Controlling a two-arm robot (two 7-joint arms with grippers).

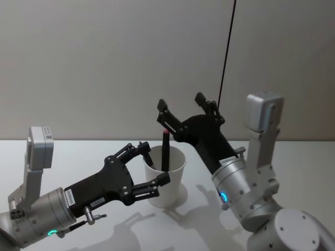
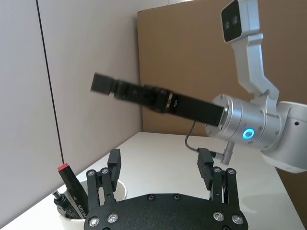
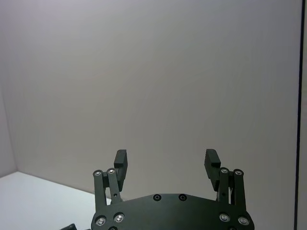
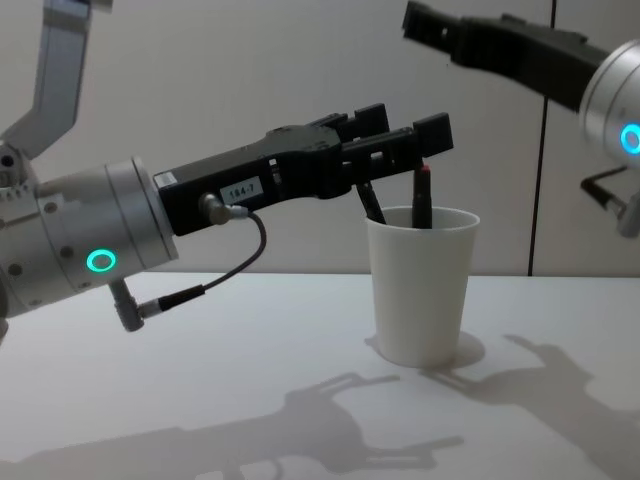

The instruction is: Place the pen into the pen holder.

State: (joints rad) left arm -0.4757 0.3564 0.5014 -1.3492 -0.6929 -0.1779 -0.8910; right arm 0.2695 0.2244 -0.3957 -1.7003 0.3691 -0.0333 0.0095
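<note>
Now upright in the pen holder [image 1: 166, 180], the pen [image 1: 165, 151], below and left of the wide-open, empty right gripper [image 1: 187, 110], beside the open, empty left gripper [image 1: 153, 164].

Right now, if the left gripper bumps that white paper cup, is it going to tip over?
Possibly. The pen holder looks like thin paper, tall and narrower at its base, so likely light and tippy. The pen leans on its rim, raising the weight. The open left gripper flanks the cup, so a sideways nudge could slide or topple it.
</note>
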